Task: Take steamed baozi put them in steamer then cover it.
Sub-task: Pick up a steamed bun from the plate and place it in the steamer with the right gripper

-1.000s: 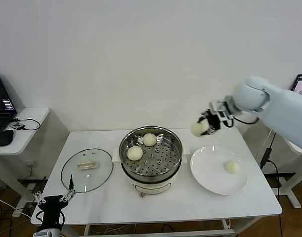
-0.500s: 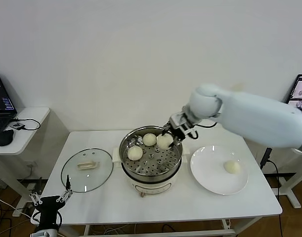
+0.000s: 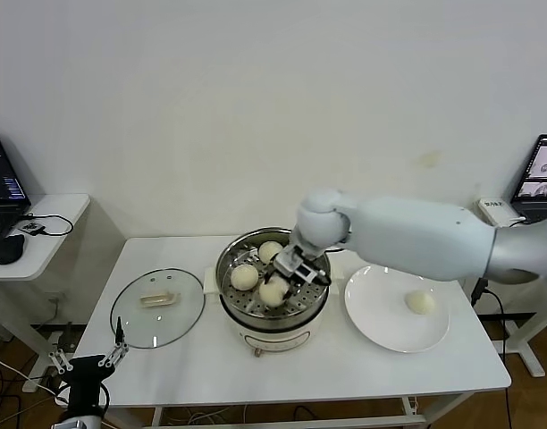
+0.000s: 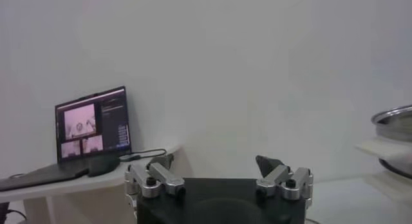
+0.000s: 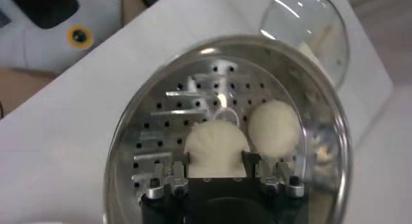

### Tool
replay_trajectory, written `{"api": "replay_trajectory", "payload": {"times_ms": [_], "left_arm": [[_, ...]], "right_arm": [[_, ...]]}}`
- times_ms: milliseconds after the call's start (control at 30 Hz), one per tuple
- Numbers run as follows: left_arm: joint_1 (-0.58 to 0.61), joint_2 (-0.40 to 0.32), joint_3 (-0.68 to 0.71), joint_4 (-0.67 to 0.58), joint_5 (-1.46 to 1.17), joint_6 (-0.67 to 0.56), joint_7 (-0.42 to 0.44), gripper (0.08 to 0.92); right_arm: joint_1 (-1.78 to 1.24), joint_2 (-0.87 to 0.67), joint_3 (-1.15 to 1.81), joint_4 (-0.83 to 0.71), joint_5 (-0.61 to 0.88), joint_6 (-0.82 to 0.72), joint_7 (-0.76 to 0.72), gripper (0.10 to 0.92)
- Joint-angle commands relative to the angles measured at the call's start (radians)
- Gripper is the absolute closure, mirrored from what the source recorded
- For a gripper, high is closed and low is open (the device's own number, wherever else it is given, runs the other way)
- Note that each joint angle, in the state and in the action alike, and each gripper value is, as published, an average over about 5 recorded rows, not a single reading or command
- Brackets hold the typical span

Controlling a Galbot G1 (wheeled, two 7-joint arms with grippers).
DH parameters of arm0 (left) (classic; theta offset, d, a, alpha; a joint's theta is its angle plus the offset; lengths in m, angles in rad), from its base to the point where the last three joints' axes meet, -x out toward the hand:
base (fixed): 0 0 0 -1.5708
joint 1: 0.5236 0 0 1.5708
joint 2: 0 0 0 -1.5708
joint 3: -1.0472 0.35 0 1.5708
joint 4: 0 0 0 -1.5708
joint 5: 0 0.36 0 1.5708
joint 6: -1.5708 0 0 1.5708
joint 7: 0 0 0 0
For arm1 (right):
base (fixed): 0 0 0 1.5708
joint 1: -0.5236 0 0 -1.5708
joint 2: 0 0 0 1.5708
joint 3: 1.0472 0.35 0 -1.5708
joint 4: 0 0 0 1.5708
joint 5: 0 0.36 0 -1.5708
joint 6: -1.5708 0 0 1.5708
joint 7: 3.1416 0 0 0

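My right gripper (image 3: 282,279) is over the steamer (image 3: 273,284) and shut on a cream-white baozi (image 3: 273,290), held just above the perforated tray; the right wrist view shows the bun (image 5: 216,147) between the fingers. Two more baozi lie in the steamer, one at the far side (image 3: 271,252) and one at the left (image 3: 244,277); one of them shows in the right wrist view (image 5: 274,127). A fourth baozi (image 3: 421,302) lies on the white plate (image 3: 381,322). The glass cover (image 3: 157,307) lies flat on the table left of the steamer. My left gripper (image 3: 88,361) is open, raised off the table's front left corner.
A side table with a laptop and mouse (image 3: 7,248) stands at the left. Another laptop (image 3: 540,165) sits at the far right. The left wrist view shows a laptop (image 4: 91,130) on a desk and the steamer's edge (image 4: 394,123).
My right gripper carried the baozi from above the plate leftward over the steamer and lowered it toward the tray's front centre. The left arm only shifted slightly.
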Motion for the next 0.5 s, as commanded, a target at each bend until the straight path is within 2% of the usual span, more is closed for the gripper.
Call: {"api": "replay_trajectory", "payload": {"times_ms": [33,300,400,500], "left_arm": [[-0.004,-0.001,0.002,0.003,-0.001,0.0,0.0,0.177],[-0.008,0.0,0.006,0.007,-0.003,0.0,0.0,0.177],[-0.011,0.001,0.009,0.007,-0.003,0.001,0.0,0.177],[-0.013,0.003,0.011,0.007,-0.003,0.002,0.001,0.177]], "right_arm": [[-0.013,0.054,-0.023,-0.014,-0.065,0.084,-0.003,0.482],[0.002,0.018,-0.027,-0.008,-0.094,0.106,-0.009,0.479],[0.002,-0.002,-0.02,0.001,-0.088,0.109,0.009,0.44],[0.021,-0.031,-0.01,0.013,-0.082,0.107,0.015,0.361]]}}
